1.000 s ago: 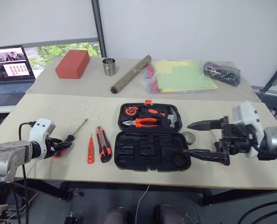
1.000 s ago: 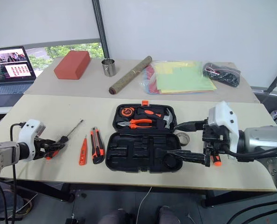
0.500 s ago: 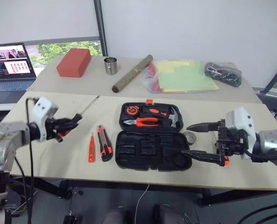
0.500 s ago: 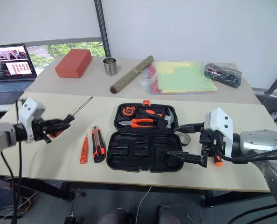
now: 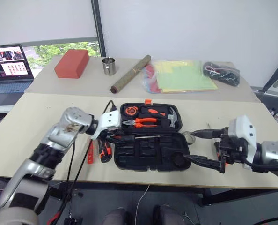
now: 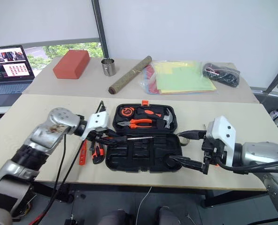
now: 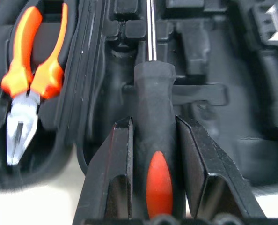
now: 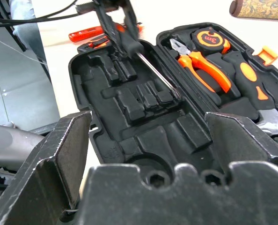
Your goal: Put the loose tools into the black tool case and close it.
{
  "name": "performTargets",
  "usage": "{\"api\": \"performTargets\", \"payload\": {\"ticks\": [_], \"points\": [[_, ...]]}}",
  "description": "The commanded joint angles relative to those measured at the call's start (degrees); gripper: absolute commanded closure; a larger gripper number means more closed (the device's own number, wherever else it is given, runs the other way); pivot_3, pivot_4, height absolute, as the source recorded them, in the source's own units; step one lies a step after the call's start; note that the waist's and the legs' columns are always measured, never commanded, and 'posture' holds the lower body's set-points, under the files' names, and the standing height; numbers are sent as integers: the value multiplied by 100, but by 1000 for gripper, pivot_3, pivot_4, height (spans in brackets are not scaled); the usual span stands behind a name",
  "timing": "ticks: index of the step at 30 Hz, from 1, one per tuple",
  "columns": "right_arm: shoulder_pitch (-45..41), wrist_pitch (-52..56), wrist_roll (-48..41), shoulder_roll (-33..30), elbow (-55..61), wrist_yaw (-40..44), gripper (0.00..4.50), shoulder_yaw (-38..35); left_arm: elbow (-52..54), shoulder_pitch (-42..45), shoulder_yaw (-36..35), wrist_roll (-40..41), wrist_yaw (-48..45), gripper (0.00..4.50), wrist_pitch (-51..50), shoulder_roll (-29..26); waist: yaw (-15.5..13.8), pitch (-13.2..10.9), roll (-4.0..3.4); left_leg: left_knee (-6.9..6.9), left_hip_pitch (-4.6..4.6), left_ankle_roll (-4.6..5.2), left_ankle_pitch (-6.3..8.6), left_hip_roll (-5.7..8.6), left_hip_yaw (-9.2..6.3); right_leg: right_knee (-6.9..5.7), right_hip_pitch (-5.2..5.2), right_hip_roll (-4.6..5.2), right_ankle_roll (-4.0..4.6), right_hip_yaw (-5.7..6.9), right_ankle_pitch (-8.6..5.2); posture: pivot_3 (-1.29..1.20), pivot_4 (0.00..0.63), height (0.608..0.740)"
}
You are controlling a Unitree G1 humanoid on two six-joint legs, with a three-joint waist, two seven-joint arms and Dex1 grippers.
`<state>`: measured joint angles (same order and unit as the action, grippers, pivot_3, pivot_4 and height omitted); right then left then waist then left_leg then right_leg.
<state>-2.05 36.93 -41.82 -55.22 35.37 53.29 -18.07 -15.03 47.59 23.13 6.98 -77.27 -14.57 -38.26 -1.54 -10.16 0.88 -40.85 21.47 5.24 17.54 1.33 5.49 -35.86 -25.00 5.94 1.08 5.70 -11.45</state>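
The black tool case (image 5: 176,152) lies open on the near table, its moulded slots facing up. My left gripper (image 5: 112,136) is shut on the orange-and-black handle of a screwdriver (image 7: 153,140), at the case's left edge. The steel shaft (image 5: 146,137) reaches to the right, level over the slots. The wrist view shows both fingers (image 7: 115,173) pressed on the handle. The utility knife (image 5: 105,151) and the orange tester pen (image 6: 82,153) lie on the table left of the case, partly hidden by the arm. My right gripper (image 5: 203,147) stands open at the case's right edge, empty.
Orange-handled pliers (image 5: 140,123), a hammer (image 5: 174,121) and a tape measure (image 5: 129,111) sit in the case's far half. A tape roll (image 5: 190,137) lies right of the case. The far table holds a red block (image 5: 72,63), steel cup (image 5: 108,66), rolled tube (image 5: 131,73) and coloured sheets (image 5: 182,76).
My left gripper has swung from the table's left edge to the right, over the open case, rolling the screwdriver so its shaft points right. The right gripper has stayed almost in place.
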Motion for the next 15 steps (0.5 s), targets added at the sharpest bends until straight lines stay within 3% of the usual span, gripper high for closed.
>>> {"api": "performTargets", "payload": {"ticks": [1, 9, 11, 12, 15], "points": [[75, -8, -58, 83, 246, -214, 0, -280, -635, 429, 174, -357, -26, 3617, 425, 361, -17, 0, 0, -2, 2, 1, 0, 0, -1, 0, 0, 0, 0, 1, 0, 0, 150, 736], [145, 42, -172, 218, 370, -490, 0, -370, -1350, 789, 90, -619, -99, 3617, 692, 810, -53, 1, 1, -16, 18, 17, 3, -1, -7, -1, -5, 2, -3, 6, 2, 0, 150, 736], [153, 63, -199, 228, 387, -530, 0, -386, -1334, 806, 26, -539, -134, 2614, 585, 895, -56, 0, 1, -17, 18, 17, 3, -3, -7, -2, -6, 0, -2, 7, 2, 0, 150, 736], [160, 71, -215, 230, 393, -548, 0, -396, -1319, 809, 1, -521, -158, 2517, 571, 919, -57, 0, 1, -19, 21, 17, 3, -4, -8, -3, -8, -1, -2, 7, 2, 0, 150, 736], [193, 94, -282, 225, 414, -591, 0, -444, -1257, 850, -89, -497, -116, 1411, 468, 984, -60, 0, 1, -31, 37, 20, 4, -4, -12, -7, -16, -1, -2, 11, 2, 0, 150, 736]]}}
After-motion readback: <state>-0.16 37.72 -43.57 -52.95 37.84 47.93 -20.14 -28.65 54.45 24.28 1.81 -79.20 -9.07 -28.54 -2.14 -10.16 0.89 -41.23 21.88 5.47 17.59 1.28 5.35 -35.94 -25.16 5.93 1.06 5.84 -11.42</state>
